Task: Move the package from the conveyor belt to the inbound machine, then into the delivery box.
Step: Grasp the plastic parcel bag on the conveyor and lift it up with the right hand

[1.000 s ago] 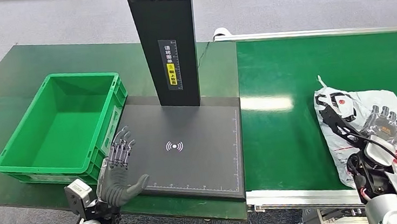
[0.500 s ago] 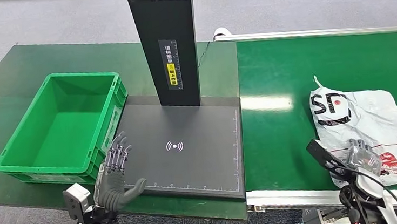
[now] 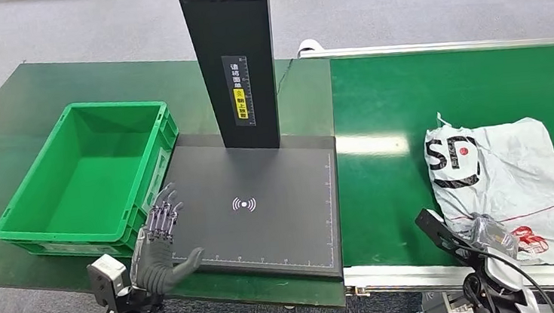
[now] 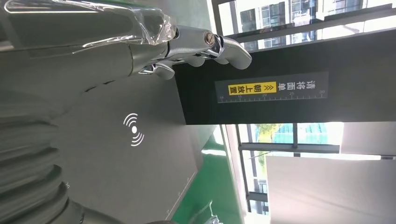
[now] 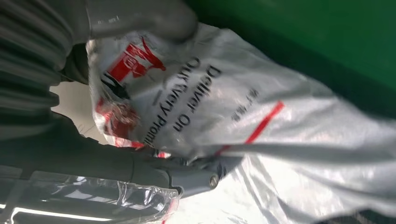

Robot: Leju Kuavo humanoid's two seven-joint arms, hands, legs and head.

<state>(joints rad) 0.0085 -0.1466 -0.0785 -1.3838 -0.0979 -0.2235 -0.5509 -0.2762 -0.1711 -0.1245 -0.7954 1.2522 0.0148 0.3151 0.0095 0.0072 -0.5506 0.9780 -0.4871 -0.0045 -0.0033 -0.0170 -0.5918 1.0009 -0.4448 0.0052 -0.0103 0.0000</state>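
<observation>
The package (image 3: 514, 181), a crumpled white plastic mailer with black and red print, lies on the green conveyor belt (image 3: 391, 199) at the right. My right hand (image 3: 486, 233) is at the package's near edge. In the right wrist view the package (image 5: 261, 107) lies between the thumb (image 5: 140, 18) and the fingers (image 5: 187, 177), which are closing on it. My left hand (image 3: 159, 242) hovers with fingers spread over the near left corner of the inbound machine's black plate (image 3: 280, 224). It holds nothing. The left wrist view shows its fingers (image 4: 205, 44) above the plate (image 4: 116, 172).
The machine's black column (image 3: 231, 54) rises from the back of the plate. A green delivery box (image 3: 114, 106) stands to the plate's left on the green table, with nothing in it. The belt's metal frame (image 3: 405, 274) runs along the near edge.
My right hand has pulled back from on top of the package to its near edge. The package has shifted left along the belt. My left hand has sunk slightly.
</observation>
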